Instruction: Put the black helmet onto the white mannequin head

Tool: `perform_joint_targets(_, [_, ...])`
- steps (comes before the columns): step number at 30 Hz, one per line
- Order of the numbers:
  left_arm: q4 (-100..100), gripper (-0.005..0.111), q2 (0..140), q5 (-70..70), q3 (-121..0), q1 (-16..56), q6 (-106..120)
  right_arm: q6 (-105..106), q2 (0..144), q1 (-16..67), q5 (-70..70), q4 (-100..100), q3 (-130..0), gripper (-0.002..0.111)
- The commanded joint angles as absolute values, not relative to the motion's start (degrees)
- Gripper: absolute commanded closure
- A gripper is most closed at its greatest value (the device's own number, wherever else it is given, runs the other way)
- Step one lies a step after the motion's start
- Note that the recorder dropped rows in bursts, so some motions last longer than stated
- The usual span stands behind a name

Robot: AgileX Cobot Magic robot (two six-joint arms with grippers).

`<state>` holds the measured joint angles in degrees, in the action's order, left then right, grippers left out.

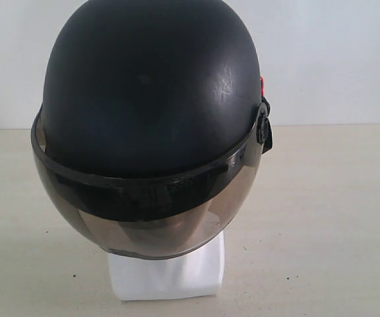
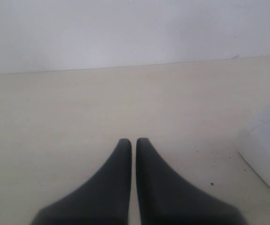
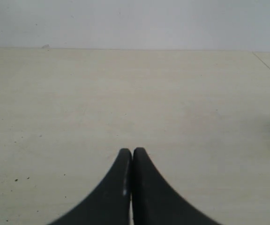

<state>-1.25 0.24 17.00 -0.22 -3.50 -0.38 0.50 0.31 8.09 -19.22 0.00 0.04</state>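
One black helmet (image 1: 150, 99) on one mannequin head (image 1: 167, 274), left claw (image 2: 133, 140), right claw (image 3: 132, 151) both closed

Left gripper (image 2: 133, 141): dark fingers pressed nearly together, only a hairline slit between. Pale table (image 2: 55, 117) beneath, a few dark specks. Blurred white corner of head (image 2: 266, 150) near. Plain wall (image 2: 125, 33) beyond.
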Motion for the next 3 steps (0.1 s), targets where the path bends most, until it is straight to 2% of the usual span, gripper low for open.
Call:
perform_joint_targets(1, [-0.8, 0.102, 0.0, 17.2, 0.0, -3.2, -0.5, 0.5, 0.0, 7.8, -19.0, -0.5, 0.0, 0.108])
perform_joint_targets(3, [-0.8, 0.102, 0.0, 17.2, 0.0, -3.2, -0.5, 0.5, 0.0, 7.8, -19.0, -0.5, 0.0, 0.108])
